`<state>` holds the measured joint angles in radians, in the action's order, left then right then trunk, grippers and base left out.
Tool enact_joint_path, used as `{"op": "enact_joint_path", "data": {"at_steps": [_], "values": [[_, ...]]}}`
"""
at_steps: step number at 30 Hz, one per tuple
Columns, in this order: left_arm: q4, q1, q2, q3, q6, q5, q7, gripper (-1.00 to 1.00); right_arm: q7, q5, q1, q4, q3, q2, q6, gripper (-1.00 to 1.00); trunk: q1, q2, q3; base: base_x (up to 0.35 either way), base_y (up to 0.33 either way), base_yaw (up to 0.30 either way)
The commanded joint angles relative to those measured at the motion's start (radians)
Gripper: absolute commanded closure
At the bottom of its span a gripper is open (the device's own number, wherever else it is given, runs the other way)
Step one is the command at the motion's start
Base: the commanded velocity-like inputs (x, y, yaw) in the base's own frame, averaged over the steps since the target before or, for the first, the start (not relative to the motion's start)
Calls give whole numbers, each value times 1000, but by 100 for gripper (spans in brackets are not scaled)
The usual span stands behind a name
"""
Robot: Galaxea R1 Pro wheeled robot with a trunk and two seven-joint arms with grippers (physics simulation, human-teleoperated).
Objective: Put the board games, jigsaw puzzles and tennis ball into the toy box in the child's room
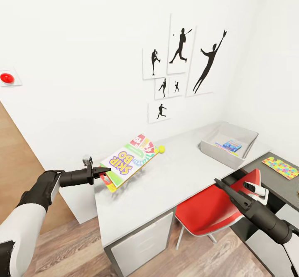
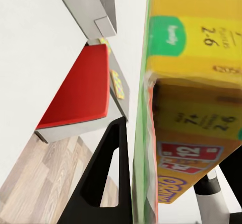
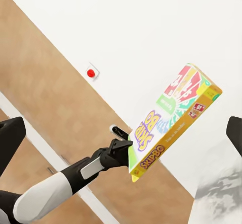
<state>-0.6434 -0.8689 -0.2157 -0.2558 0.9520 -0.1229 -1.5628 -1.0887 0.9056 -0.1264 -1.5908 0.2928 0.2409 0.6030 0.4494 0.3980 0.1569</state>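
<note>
Left claw point(image 1: 104, 172) clamped on board game point(image 1: 129, 159) corner, tilted above table point(image 1: 174, 181); right claw point(image 1: 217, 182) fingers apart, holding nothing.

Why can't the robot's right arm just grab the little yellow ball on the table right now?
Probably it can't yet: the tennis ball sits far across the table from the right gripper, and the board game held by the left gripper hangs close beside it.

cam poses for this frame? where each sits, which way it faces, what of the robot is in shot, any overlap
Head: high on the robot, facing down over the table; both arms, left gripper, right gripper in shot.
Left wrist: on the left arm, along its dark fingers, close on the board game.
Right wrist: on the right arm, facing back at the left arm.
Shared: all three see the board game.
</note>
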Motion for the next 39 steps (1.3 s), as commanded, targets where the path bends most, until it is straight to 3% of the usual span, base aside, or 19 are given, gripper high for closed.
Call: {"op": "enact_joint_path", "data": {"at_steps": [1, 19, 23, 39], "values": [[-1, -1, 1, -3, 10, -11, -8, 100, 0, 6, -1, 0, 0, 0, 8, -100, 1, 2, 0, 0, 0, -107], [-1, 1, 2, 2, 1, -15, -8, 100, -1, 4, -1, 2, 0, 0, 8, -100, 1, 2, -27, 0, 0, -128], [-1, 1, 2, 2, -33, -15, -8, 100, -1, 4, -1, 3, 2, 4, 8, -100, 1, 2, -33, 39, -25, -162], [-1, 1, 3, 3, -49, -17, -8, 100, 13, 4, -1, 8, 4, 9, -27, -100, 1, 2, -48, 184, -246, -99]]}}
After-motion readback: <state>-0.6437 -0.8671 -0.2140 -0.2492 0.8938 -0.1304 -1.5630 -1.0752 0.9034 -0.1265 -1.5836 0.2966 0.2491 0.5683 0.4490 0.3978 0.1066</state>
